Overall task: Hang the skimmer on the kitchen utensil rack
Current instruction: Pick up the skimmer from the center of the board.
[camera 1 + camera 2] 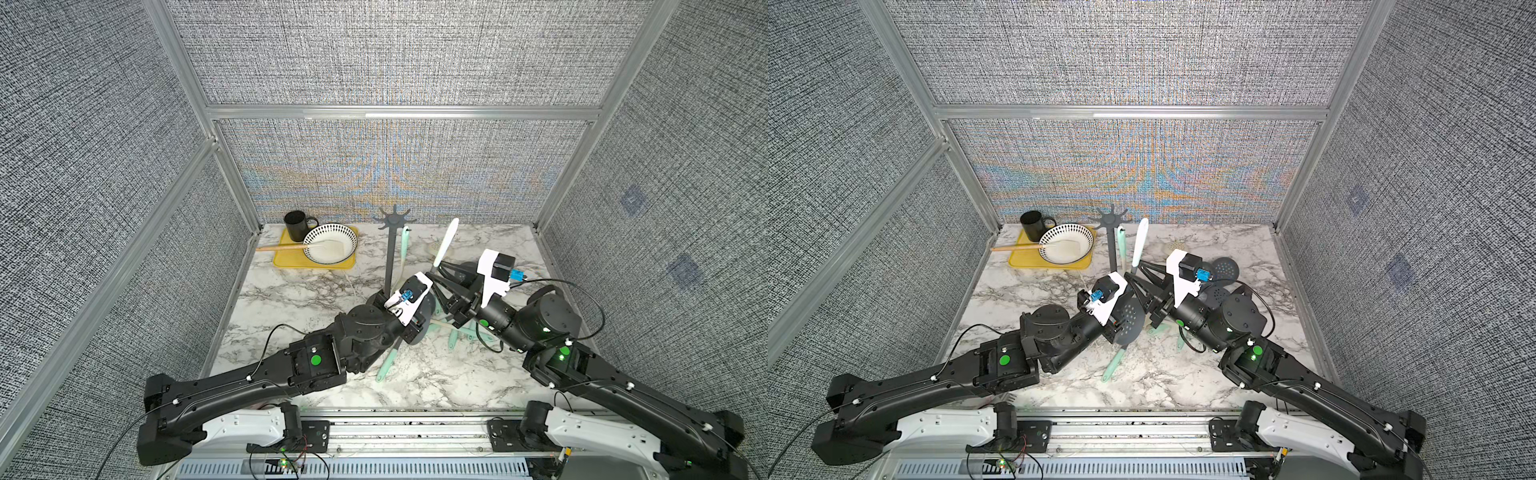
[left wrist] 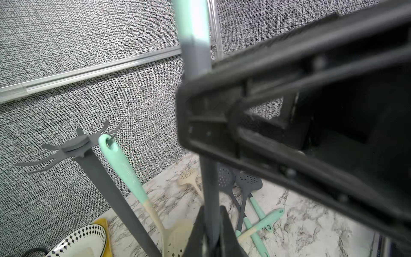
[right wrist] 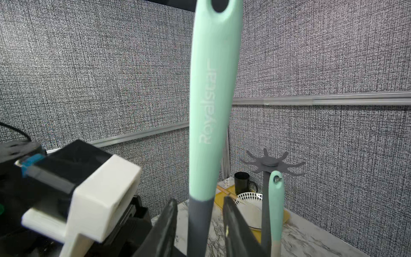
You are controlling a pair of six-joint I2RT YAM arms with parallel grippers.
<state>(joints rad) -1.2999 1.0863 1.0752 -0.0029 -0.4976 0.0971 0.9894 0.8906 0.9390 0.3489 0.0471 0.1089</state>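
The skimmer [image 1: 1140,243], with a grey perforated head, grey shaft and mint handle [image 3: 211,100], stands upright in the air. My left gripper [image 2: 210,229] is shut on its grey shaft [image 2: 195,62] above the head. Higher up, just below the mint part, my right gripper [image 3: 199,200] straddles the same shaft. Its jaws are open, with a gap showing on each side. The kitchen utensil rack [image 1: 394,216] stands just behind and to the left, its crown [image 2: 75,144] at about handle height. A cream skimmer with a mint handle [image 3: 275,195] hangs on one hook.
Several more skimmers [image 2: 244,184] lie on the marble table below and to the right of the arms. A yellow tray [image 1: 316,265] at the back left holds a black mug [image 1: 296,225] and a patterned bowl [image 1: 330,243] with a spatula. Fabric walls enclose three sides.
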